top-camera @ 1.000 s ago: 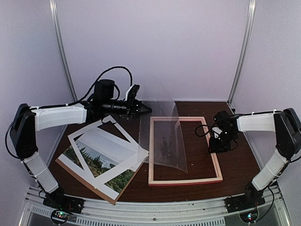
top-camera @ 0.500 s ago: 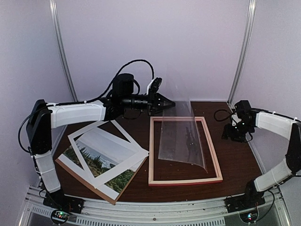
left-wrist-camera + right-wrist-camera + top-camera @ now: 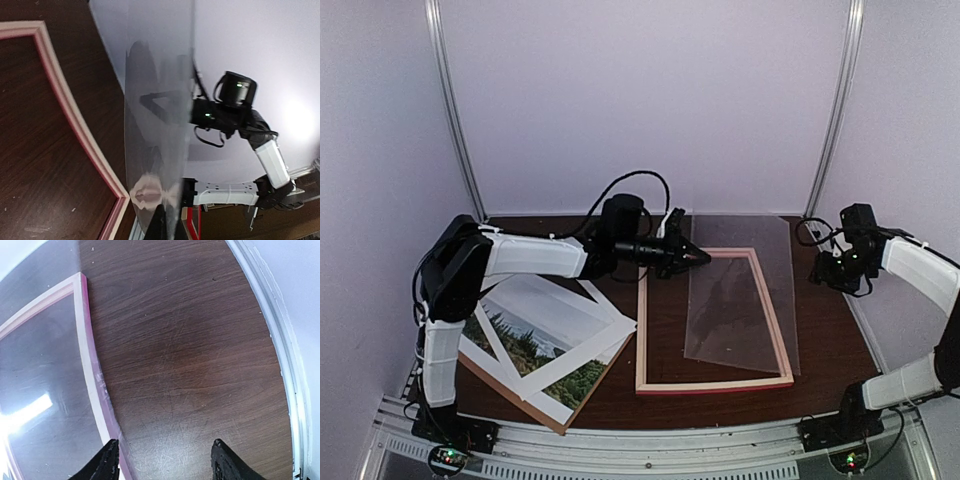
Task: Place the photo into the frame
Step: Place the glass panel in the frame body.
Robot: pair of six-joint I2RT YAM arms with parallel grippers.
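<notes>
Table: dark wood (image 3: pixel 820 350), pale booth walls.
Left gripper (image 3: pixel 700 258): clamped on clear sheet (image 3: pixel 740 300); it should square the sheet inside the frame (image 3: pixel 642 330) rails.
Right gripper (image 3: pixel 167 462): jaws apart, empty.

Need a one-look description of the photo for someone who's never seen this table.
On the dark wooden table, look left of the pink-railed rectangular frame to the skewed flat stack. The photo is the rectangular print between the plain brown backing board and the crooked white mat border; it alone carries an image: pale sky over green shrubs.
</notes>
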